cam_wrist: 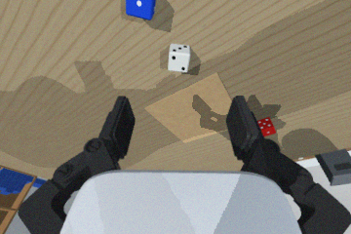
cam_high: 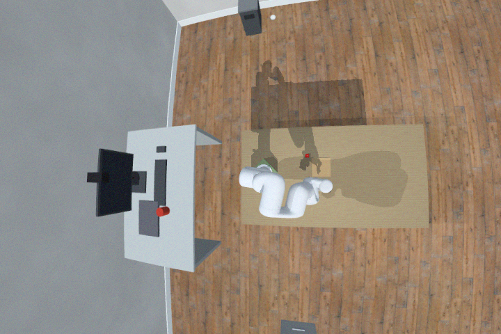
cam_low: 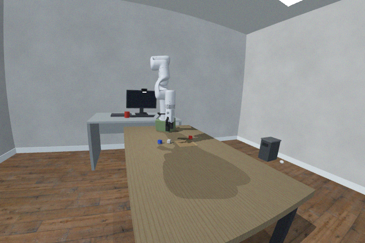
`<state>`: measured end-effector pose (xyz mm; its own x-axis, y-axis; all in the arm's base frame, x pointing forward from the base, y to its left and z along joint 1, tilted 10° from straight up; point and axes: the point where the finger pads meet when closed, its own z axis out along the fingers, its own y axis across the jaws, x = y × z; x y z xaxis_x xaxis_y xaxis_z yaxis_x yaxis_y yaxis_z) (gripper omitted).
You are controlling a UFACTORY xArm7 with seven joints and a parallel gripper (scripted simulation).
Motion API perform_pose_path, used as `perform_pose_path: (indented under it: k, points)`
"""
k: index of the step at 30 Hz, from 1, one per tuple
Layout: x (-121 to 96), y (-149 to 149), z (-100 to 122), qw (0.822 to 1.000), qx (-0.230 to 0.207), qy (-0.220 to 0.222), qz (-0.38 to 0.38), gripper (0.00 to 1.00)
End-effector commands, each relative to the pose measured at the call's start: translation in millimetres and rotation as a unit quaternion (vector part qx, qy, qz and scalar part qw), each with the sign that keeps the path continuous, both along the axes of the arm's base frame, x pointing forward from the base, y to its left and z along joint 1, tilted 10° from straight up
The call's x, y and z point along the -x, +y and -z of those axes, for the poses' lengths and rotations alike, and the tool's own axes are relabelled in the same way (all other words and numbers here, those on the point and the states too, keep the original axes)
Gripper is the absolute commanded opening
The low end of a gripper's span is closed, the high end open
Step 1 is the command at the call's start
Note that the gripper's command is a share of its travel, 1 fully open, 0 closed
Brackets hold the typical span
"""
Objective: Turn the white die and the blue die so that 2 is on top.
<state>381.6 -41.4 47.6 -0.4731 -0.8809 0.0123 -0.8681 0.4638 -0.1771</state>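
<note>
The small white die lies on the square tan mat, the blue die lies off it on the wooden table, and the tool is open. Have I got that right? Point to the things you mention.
Not quite: the small white die (cam_low: pixel 168 141) (cam_wrist: pixel 178 58) lies off the square tan mat (cam_high: pixel 325 165) (cam_low: pixel 185 144) (cam_wrist: pixel 175 114), as the wrist view shows. The blue die (cam_low: pixel 159 142) (cam_wrist: pixel 140 9) does lie off it on the wooden table (cam_high: pixel 412 141) (cam_low: pixel 188 214) (cam_wrist: pixel 52 44), and the tool (cam_low: pixel 169 129) (cam_wrist: pixel 179 107) is open.

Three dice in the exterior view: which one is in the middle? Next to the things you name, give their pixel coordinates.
The white die (cam_low: pixel 169 141) (cam_wrist: pixel 178 58), with the blue die (cam_low: pixel 159 142) (cam_wrist: pixel 140 10) to its left and the red die (cam_low: pixel 190 137) (cam_wrist: pixel 267 127) to its right.
</note>
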Motion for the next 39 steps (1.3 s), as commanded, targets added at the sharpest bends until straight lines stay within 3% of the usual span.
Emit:
perform_pose_path:
  k: [1,2,39]
  points:
    - [-3.3,-0.6,4.6,1.000,0.003,0.010,0.027,1.00]
    - [-3.3,-0.6,4.6,1.000,0.003,0.010,0.027,0.42]
    - [-3.3,-0.6,4.7,1.000,0.003,0.010,0.027,0.42]
